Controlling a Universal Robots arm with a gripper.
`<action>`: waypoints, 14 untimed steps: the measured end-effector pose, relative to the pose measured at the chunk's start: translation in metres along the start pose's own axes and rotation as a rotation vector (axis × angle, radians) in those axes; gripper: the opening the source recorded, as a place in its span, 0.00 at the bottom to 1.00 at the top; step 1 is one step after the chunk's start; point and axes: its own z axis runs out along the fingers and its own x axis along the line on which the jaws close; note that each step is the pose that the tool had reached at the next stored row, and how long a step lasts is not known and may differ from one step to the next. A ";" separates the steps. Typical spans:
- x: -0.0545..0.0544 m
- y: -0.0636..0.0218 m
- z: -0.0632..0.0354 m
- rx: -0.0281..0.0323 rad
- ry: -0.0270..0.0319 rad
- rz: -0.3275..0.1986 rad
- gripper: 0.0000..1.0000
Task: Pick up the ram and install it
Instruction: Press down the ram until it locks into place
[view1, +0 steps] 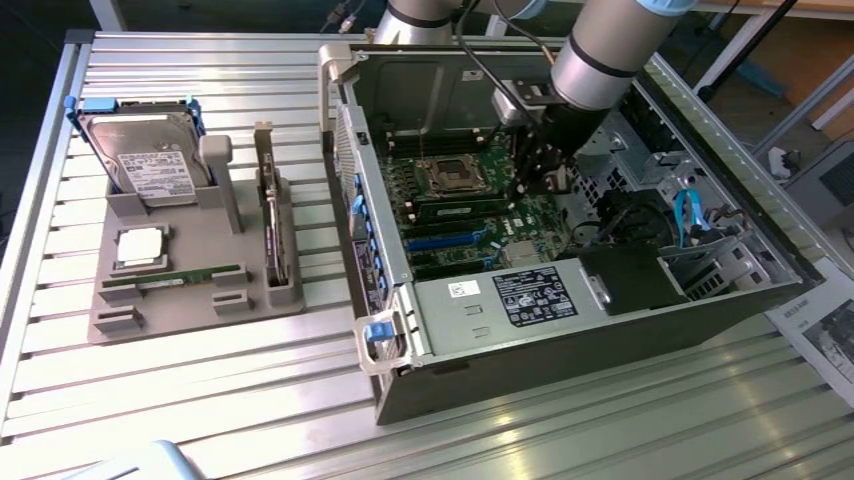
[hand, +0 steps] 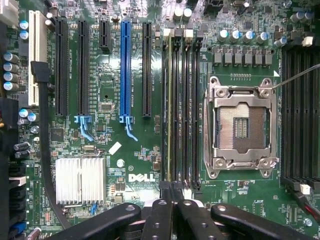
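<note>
Currently: gripper (hand: 170, 212) closed, empty, inside the case (view1: 747, 300), directly over a ram (hand: 170, 100) seated in its slot, apparently pressing it home.

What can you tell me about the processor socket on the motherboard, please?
The processor socket is a square, silver metal frame with screws at its corners, lying flat on the green motherboard. It is empty: a gold contact field shows, with small dark rectangles in the middle. Black memory slots flank it on both sides, set apart from it.
</note>
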 end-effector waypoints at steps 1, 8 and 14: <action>0.000 -0.0001 -0.0016 -0.0037 0.0000 0.000 0.10; 0.000 0.0031 -0.0043 -0.0097 0.0001 0.000 0.10; -0.004 0.0249 -0.0030 0.0015 0.0000 -0.003 0.10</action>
